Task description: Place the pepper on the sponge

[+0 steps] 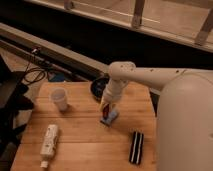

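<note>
The gripper is hanging just above the sponge, which is lying mid-bench. The red pepper appears to be resting on the sponge, directly beneath the jaws, its long axis seemingly running up toward them. Whether the jaws are clasping it, I cannot tell.

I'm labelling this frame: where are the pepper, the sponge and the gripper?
pepper [105, 115], camera view, its red body.
sponge [113, 118], camera view, bare blue top.
gripper [106, 106], camera view, its lower end, just above the pepper, mid-table.
</note>
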